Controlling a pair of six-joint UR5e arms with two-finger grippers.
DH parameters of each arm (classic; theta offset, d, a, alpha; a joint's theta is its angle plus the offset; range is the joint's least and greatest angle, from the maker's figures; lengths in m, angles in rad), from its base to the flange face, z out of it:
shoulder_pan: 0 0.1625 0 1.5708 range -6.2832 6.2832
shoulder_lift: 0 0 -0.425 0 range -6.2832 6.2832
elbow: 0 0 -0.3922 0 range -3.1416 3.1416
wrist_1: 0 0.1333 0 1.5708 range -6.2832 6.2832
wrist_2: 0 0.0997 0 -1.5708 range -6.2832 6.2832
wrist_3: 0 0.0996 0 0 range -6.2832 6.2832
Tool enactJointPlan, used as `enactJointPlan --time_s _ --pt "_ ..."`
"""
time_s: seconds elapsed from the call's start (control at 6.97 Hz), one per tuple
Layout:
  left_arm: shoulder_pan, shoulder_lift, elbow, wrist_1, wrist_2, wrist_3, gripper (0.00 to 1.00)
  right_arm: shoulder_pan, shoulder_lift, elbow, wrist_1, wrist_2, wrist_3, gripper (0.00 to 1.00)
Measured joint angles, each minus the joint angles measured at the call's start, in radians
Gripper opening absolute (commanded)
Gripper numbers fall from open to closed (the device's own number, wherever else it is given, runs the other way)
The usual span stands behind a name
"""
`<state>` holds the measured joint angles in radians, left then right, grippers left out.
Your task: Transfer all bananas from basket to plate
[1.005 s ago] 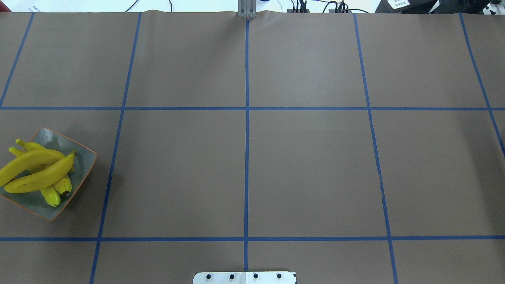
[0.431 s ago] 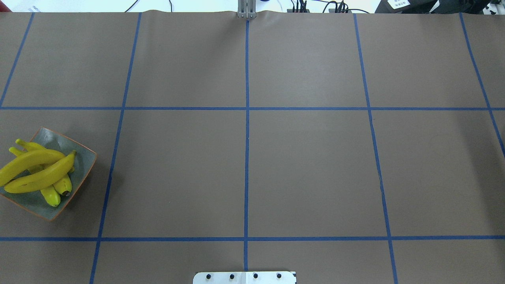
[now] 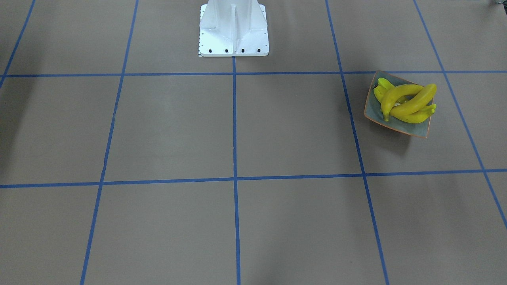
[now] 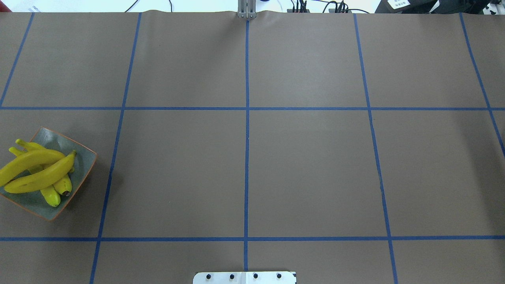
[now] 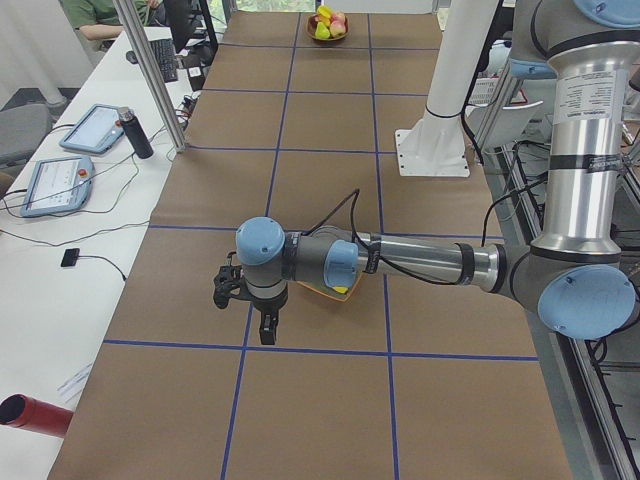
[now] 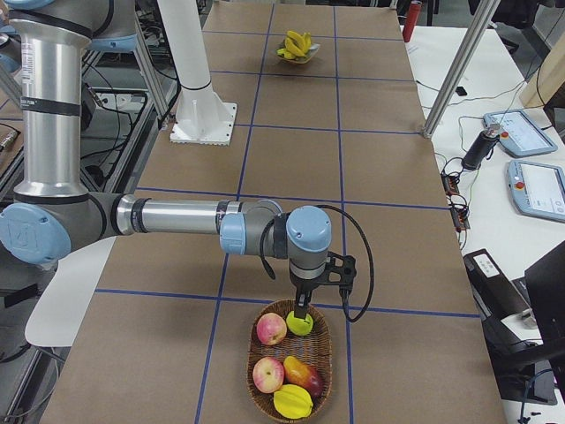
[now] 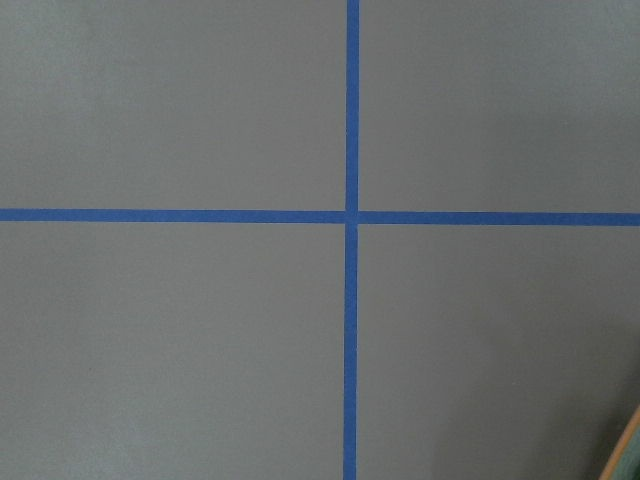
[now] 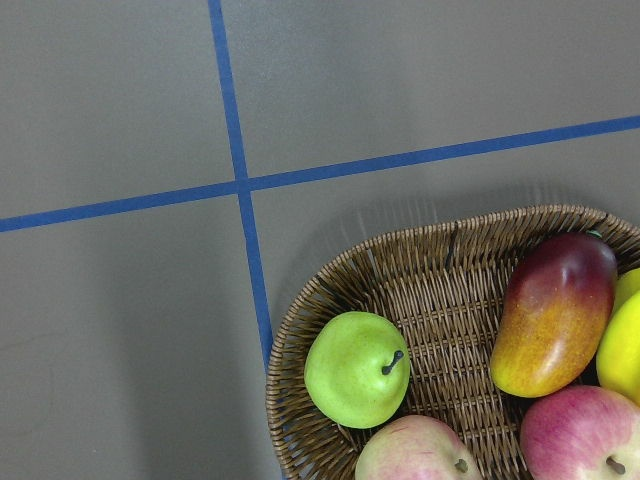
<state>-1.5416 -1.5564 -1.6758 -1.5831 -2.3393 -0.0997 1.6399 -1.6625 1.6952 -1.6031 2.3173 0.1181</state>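
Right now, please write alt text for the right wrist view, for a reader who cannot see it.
A wicker basket sits in the lower right corner, cut off by the frame, holding a green apple, a red-orange mango, two pink apples and part of a yellow fruit. It rests on a brown table crossed by blue tape lines.

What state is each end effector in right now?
Left end effector: empty; whether it is open or closed cannot be told from the side view.
Right end effector: empty too; open or closed cannot be told either.
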Motion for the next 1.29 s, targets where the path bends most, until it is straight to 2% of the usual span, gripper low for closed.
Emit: enactJointPlan --time_s 1.29 --pt "0.000 -0.013 0.024 0.000 -0.001 0.000 1.00 0.000 -0.002 0.006 0.002 0.002 0.000 0.99"
